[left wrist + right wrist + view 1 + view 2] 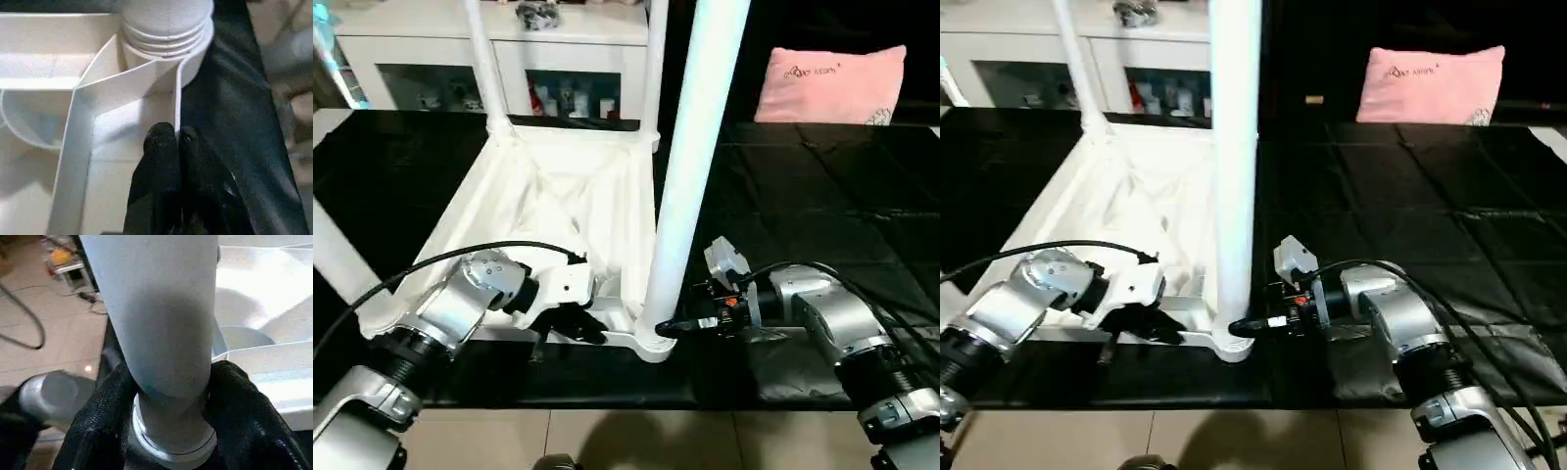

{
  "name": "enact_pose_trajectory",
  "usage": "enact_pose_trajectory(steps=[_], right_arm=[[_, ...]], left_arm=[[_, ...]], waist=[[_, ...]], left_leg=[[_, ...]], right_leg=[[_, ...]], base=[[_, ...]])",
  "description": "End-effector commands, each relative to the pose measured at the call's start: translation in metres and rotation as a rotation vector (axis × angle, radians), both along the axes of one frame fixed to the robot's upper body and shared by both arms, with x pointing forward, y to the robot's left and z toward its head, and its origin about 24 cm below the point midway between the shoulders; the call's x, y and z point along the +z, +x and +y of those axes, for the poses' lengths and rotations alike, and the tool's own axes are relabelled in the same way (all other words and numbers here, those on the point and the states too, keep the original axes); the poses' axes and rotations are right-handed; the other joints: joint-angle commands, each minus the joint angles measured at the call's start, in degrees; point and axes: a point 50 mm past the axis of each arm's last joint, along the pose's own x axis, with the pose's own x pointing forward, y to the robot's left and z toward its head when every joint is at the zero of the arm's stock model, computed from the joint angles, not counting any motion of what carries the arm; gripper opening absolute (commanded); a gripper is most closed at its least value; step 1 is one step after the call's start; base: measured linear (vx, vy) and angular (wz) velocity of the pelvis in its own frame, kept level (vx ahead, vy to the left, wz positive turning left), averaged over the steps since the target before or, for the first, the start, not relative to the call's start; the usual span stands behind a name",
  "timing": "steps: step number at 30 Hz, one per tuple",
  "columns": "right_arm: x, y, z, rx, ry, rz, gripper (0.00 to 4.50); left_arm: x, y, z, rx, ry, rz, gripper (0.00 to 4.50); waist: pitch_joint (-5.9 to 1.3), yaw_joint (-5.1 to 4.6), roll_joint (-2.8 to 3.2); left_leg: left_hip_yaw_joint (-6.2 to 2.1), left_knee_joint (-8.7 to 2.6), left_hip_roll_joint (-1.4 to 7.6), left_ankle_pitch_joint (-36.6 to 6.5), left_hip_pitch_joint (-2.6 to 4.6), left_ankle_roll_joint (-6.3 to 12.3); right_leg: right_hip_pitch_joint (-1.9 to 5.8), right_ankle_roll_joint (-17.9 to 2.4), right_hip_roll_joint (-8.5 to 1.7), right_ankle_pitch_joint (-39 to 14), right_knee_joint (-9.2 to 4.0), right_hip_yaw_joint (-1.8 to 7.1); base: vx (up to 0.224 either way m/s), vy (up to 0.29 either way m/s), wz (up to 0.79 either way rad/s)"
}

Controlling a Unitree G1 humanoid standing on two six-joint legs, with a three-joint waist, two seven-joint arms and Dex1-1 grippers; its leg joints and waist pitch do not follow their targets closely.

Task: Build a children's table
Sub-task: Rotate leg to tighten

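- Right claw (pixel 168 396) clasps the leg (pixel 690 166) at its base, at the upturned children's table's (pixel 563 196) near corner socket.
- Left claw (pixel 176 142) pinches the near rim wall beside it.
- Risk: cross-threading if the leg tilts; the rim could slip.

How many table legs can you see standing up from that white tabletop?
4: one leg at the near right corner, between the right gripper's fingers; two at the far corners; one at the near left. The tabletop lies upside down.
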Motion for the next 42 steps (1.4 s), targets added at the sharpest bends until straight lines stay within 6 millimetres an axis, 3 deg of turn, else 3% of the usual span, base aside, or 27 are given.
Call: enact_pose_trajectory(steps=[1, 2, 7, 9, 11, 12, 14, 15, 16, 17, 18, 19, 20, 21, 22, 23, 24, 25, 26, 27, 29, 32, 34, 35, 37, 39, 42], right_arm=[[-0.005, -0.001, 0.01, -0.012, 0.011, -0.001, 1.98], [-0.014, 0.003, 0.013, -0.129, -0.022, -0.015, 1.98], [-0.03, 0.01, 0.023, -0.352, -0.052, -0.009, 1.93], [-0.034, 0.014, 0.031, -0.452, -0.056, 0.001, 1.93], [-0.038, 0.021, 0.044, -0.598, -0.059, 0.038, 1.93], [-0.038, 0.026, 0.049, -0.669, -0.066, 0.051, 1.93], [-0.038, 0.032, 0.057, -0.757, -0.072, 0.058, 1.93], [-0.037, 0.035, 0.061, -0.791, -0.071, 0.064, 1.93], [-0.035, 0.038, 0.065, -0.821, -0.066, 0.059, 1.93], [-0.031, 0.04, 0.071, -0.828, -0.049, 0.044, 1.93], [-0.031, 0.041, 0.071, -0.827, -0.048, 0.043, 1.93], [-0.029, 0.041, 0.073, -0.821, -0.043, 0.037, 2.49], [-0.028, 0.041, 0.073, -0.825, -0.038, 0.022, 2.63], [-0.027, 0.041, 0.073, -0.826, -0.026, 0.018, 2.65], [-0.026, 0.042, 0.073, -0.836, -0.02, 0.016, 2.65], [-0.026, 0.042, 0.07, -0.848, -0.017, 0.01, 2.84], [-0.026, 0.043, 0.065, -0.853, -0.019, -0.009, 2.98], [-0.025, 0.043, 0.063, -0.853, -0.02, -0.021, 3.06], [-0.024, 0.043, 0.056, -0.852, -0.019, -0.055, 3.11], [-0.024, 0.044, 0.053, -0.85, -0.017, -0.07, 3.11], [-0.022, 0.043, 0.045, -0.829, 0.004, -0.09, 3.42], [-0.015, 0.04, 0.031, -0.769, 0.043, -0.131, 3.61], [-0.007, 0.036, 0.017, -0.69, 0.078, -0.17, 3.83], [-0.007, 0.036, 0.016, -0.686, 0.079, -0.171, 3.89], [0.0, 0.033, 0.007, -0.595, 0.085, -0.207, 4.02], [0.004, 0.031, 0.002, -0.537, 0.085, -0.219, 4.14], [0.01, 0.026, -0.003, -0.42, 0.068, -0.223, 4.44]], left_arm=[[0.0, 0.008, -0.004, 0.106, -0.017, -0.034, 0.0], [0.003, 0.014, -0.01, 0.195, -0.067, -0.037, 0.0], [0.008, 0.027, -0.027, 0.377, -0.157, -0.044, 0.0], [0.011, 0.033, -0.037, 0.438, -0.183, -0.053, 0.0], [0.014, 0.038, -0.051, 0.498, -0.2, -0.066, 0.0], [0.015, 0.04, -0.057, 0.52, -0.201, -0.076, 0.0], [0.016, 0.044, -0.062, 0.547, -0.193, -0.093, 0.0], [0.016, 0.045, -0.064, 0.56, -0.186, -0.101, 0.0], [0.016, 0.047, -0.065, 0.569, -0.172, -0.116, 0.0], [0.017, 0.05, -0.066, 0.579, -0.15, -0.14, 0.0], [0.017, 0.05, -0.066, 0.579, -0.149, -0.141, 0.0], [0.017, 0.051, -0.065, 0.58, -0.142, -0.15, 0.0], [0.018, 0.052, -0.064, 0.58, -0.132, -0.161, 0.0], [0.018, 0.053, -0.062, 0.579, -0.124, -0.169, 0.0], [0.018, 0.054, -0.061, 0.583, -0.12, -0.173, 0.0], [0.018, 0.054, -0.058, 0.581, -0.109, -0.18, 0.0], [0.017, 0.054, -0.056, 0.572, -0.098, -0.191, 0.0], [0.017, 0.054, -0.054, 0.568, -0.09, -0.195, 0.0], [0.015, 0.054, -0.049, 0.548, -0.069, -0.208, 0.0], [0.014, 0.053, -0.047, 0.538, -0.061, -0.214, 0.0], [0.011, 0.051, -0.041, 0.528, -0.045, -0.198, 0.0], [0.009, 0.048, -0.033, 0.485, -0.031, -0.184, 0.0], [0.009, 0.044, -0.025, 0.416, -0.024, -0.164, 0.0], [0.009, 0.044, -0.025, 0.411, -0.024, -0.164, 0.0], [0.008, 0.04, -0.019, 0.339, -0.01, -0.151, 0.0], [0.009, 0.037, -0.016, 0.274, -0.008, -0.156, 0.0], [0.009, 0.03, -0.009, 0.147, 0.001, -0.143, 0.0]], waist=[[-3.02, -0.82, -0.01], [-3.0, -1.11, -0.08], [-2.89, -3.53, 0.07], [-2.89, -4.9, 0.59], [-2.67, -6.07, 1.74], [-2.49, -6.45, 2.41], [-2.3, -6.38, 2.42], [-2.17, -6.28, 0.66], [-1.85, -6.08, -0.43], [-1.18, -6.39, -1.89], [-1.69, -6.49, -0.49], [-2.27, -6.27, 0.33], [-2.96, -6.79, 2.27], [-3.5, -6.43, 3.37], [-3.28, -6.56, 3.02], [-2.68, -6.88, 1.33], [-2.28, -6.24, 0.39], [-2.45, -6.08, 0.29], [-2.98, -5.76, 0.52], [-3.34, -5.57, 0.86], [-3.69, -5.13, 1.19], [-4.08, -4.68, 0.93], [-4.61, -4.36, 0.7], [-5.06, -4.14, 0.72], [-4.95, -3.9, 0.72], [-4.87, -3.15, 0.6], [-4.5, -2.54, 0.62]], left_leg=[[-1.08, -4.06, 2.21, -21.99, 1.48, -0.21], [-1.32, -4.24, 2.17, -22.1, 0.92, -0.43], [-1.97, -3.88, 1.66, -25.35, 0.96, -1.18], [-2.61, -4.35, 2.25, -28.59, 0.28, -1.1], [-3.6, -5.35, 3.4, -35.6, 0.88, -1.58], [-4.28, -7.12, 4.65, -41.45, 0.11, -2.61], [-4.36, -9.75, 5.87, -46.72, -1.16, -3.57], [-2.48, -9.25, 4.17, -46.63, 0.33, -3.86], [-2.06, -5.44, 1.52, -41.88, 3.07, -3.84], [-0.31, 4.95, -2.82, -23.75, 6.93, -1.13], [-1.28, 3.06, -1.2, -17.54, 2.51, 0.89], [-1.97, 0.6, 0.11, -18.45, 1.2, 0.9], [-4.16, -2.67, 3.25, -25.43, -0.42, -0.41], [-5.58, -5.32, 6.17, -31.61, -0.85, -0.38], [-5.24, -5.83, 6.15, -33.52, 0.1, -0.76], [-3.97, -4.55, 3.42, -32.76, 0.81, -2.14], [-2.71, -2.68, 0.97, -27.64, 1.64, -1.67], [-2.4, -2.03, 0.41, -24.62, 1.92, -1.05], [-2.53, -2.51, 0.79, -19.11, 0.54, 0.15], [-2.73, -3.25, 1.66, -16.0, -0.19, 0.55], [-2.7, -3.45, 2.57, -12.77, -0.19, 0.82], [-2.08, -3.28, 2.59, -10.73, -0.28, 1.79], [-1.91, -2.99, 2.16, -5.01, -1.0, 3.97], [-1.94, -2.4, 2.26, -0.19, -1.18, 6.01], [-1.75, -1.86, 1.99, 3.64, -1.24, 9.15], [-1.6, -1.68, 2.1, 3.05, -1.37, 10.67], [-1.42, -1.95, 2.35, -0.18, -1.26, 9.51]], right_leg=[[0.93, -5.11, -4.67, -35.65, -6.48, 2.43], [1.34, -4.07, -4.75, -36.58, -6.5, 2.11], [1.68, -0.59, -4.77, -40.58, -8.19, -0.31], [2.78, 1.02, -4.82, -38.71, -8.72, -2.06], [3.11, -0.22, -4.64, -34.53, -8.21, -2.89], [4.08, -2.23, -4.17, -28.07, -5.61, -2.4], [5.26, -3.62, -3.3, -21.64, -0.82, -1.27], [3.3, -4.34, -3.27, -23.86, -1.16, 1.02], [0.02, -1.57, -4.14, -38.5, -6.74, 0.19], [-4.59, 3.3, -7.47, -60.45, -13.62, -2.09], [1.18, 5.72, -9.43, -59.9, -12.67, -2.66], [3.48, 6.3, -8.77, -53.77, -11.15, -3.65], [5.0, 5.1, -6.49, -39.82, -7.96, -4.93], [5.51, 0.9, -5.68, -22.39, -2.81, -2.28], [4.27, -1.6, -5.42, -16.45, -2.97, -1.49], [2.69, -4.58, -6.23, -18.94, -5.65, -1.39], [1.76, -2.85, -6.56, -32.9, -7.97, -2.0], [1.67, -1.92, -6.8, -36.84, -8.39, -2.13], [2.95, -1.27, -7.1, -36.14, -7.94, -1.84], [3.16, -1.33, -6.58, -31.57, -7.5, -1.66], [2.72, -4.61, -6.33, -21.9, -6.06, -0.98], [2.83, -8.91, -6.09, -14.37, -4.73, -0.12], [3.67, -10.8, -5.94, -7.63, -3.49, 0.12], [3.42, -12.17, -5.88, -1.25, -2.4, 0.29], [2.9, -14.06, -5.6, 3.93, -1.85, 0.25], [2.84, -14.06, -5.74, 2.26, -1.84, 0.26], [2.75, -12.63, -5.71, -3.92, -2.54, 0.17]], base=[[0.0, 0.0, 0.0], [0.0, 0.0, 0.0], [0.0, 0.0, 0.0], [-0.011, 0.024, -0.09], [0.0, 0.0, 0.0], [0.0, 0.0, 0.0], [-0.063, 0.007, -0.03], [0.0, 0.0, 0.0], [0.064, -0.063, 0.06], [0.064, -0.063, 0.06], [0.108, -0.034, -0.19], [0.091, 0.038, -0.37], [0.091, 0.038, -0.37], [0.058, 0.021, -0.17], [0.0, 0.0, 0.0], [0.0, 0.0, 0.0], [0.062, -0.001, 0.1], [0.069, -0.003, 0.04], [0.069, -0.003, 0.04], [0.0, 0.0, 0.0], [0.0, 0.0, 0.0], [0.064, -0.011, 0.06], [0.063, -0.011, 0.01], [0.057, -0.011, -0.01], [0.0, 0.0, 0.0], [0.0, 0.0, 0.0], [0.0, 0.0, 0.0]])
